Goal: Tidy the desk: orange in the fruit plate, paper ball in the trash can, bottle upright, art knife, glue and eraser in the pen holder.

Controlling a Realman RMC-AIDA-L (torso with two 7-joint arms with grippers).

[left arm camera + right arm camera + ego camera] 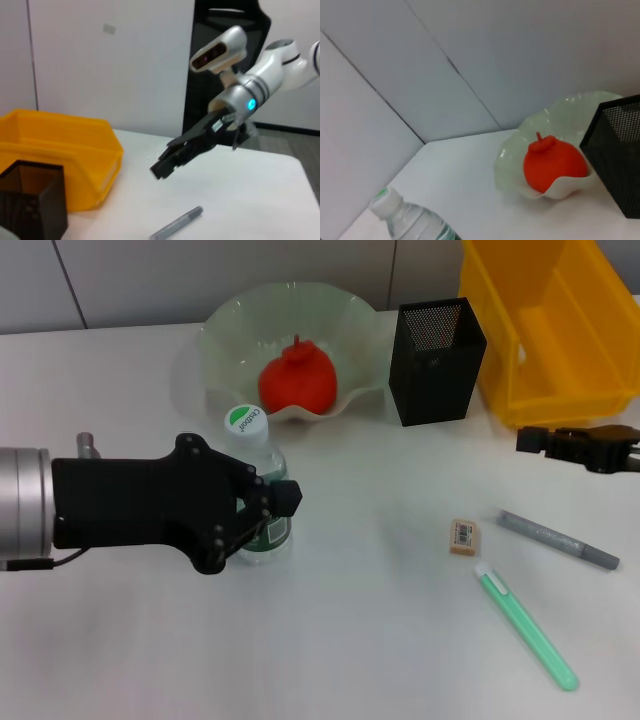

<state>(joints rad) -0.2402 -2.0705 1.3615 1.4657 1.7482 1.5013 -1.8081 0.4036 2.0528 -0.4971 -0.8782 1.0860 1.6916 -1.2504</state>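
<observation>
A white desk point(330, 640) stands against a pale grey panelled wall. At its far edge sits the pale-green fruit plate point(225, 325) with a wavy rim, and the orange point(297, 381) lies inside it. Just beside the plate on the right stands the black mesh pen holder point(436, 362), upright, and beyond that the yellow trash can point(560, 325).

The left gripper point(262, 518) reaches in from the left, its black fingers closed in front of the body of the bottle point(256, 480), which stands upright on the desk in front of the fruit plate, its white cap with the green top showing above the fingers.

The right gripper point(525, 440) hovers at the right edge, in front of the trash can; its fingers are almost together.

On the desk nearer the front right lie the eraser point(463, 537), a grey pen-like tool point(558, 539) just past it, and a green pen-like stick point(526, 628) nearest the robot. All three lie flat and apart from each other.
</observation>
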